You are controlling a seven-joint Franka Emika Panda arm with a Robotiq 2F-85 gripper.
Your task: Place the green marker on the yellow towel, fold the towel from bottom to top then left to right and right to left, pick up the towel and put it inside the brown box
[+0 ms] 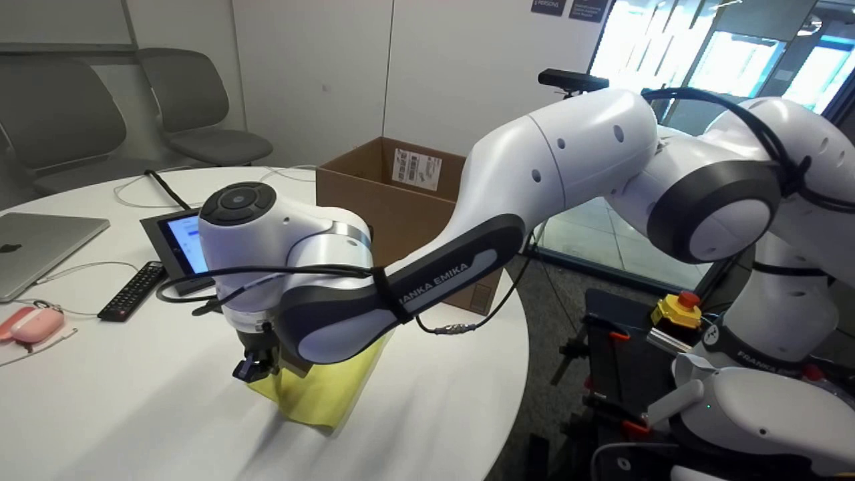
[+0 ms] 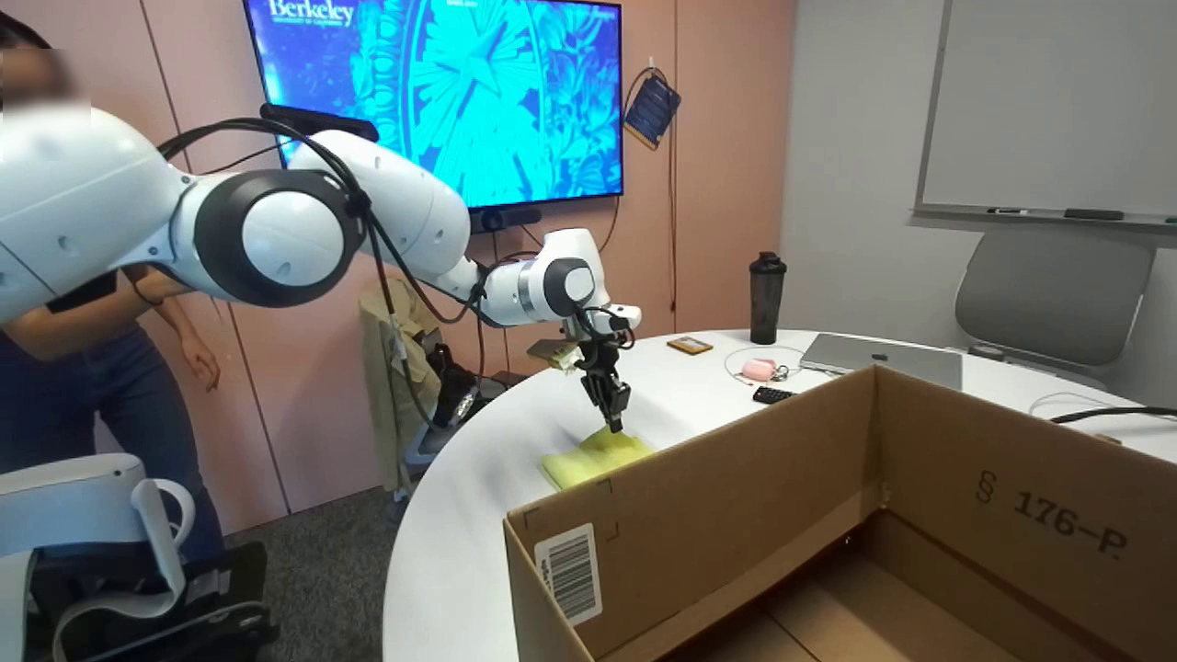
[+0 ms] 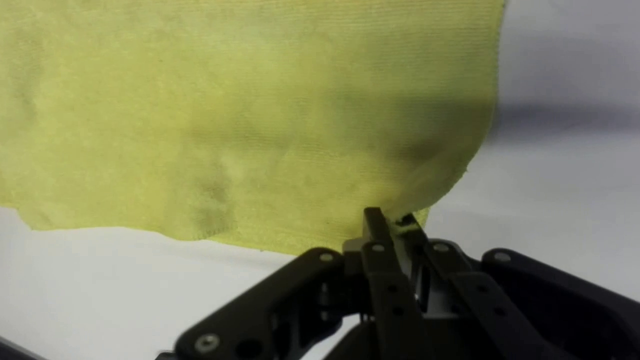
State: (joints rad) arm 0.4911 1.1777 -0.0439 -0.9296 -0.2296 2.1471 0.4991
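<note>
Claw pinching the yellow towel near a corner, on the bench. Wrist view: towel spreads from 9 round to 1 o'clock of the grip. Judged: next fold should carry that corner toward 10 or 11.

Yellow towel near brown box.

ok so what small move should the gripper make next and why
Probably open the jaws, to let go of the pinched edge of the yellow towel. In the wrist view the jaws hold the towel near a corner, while most of it lies spread on the white table, so a fold seems likelier than going to the brown cardboard box.
</note>
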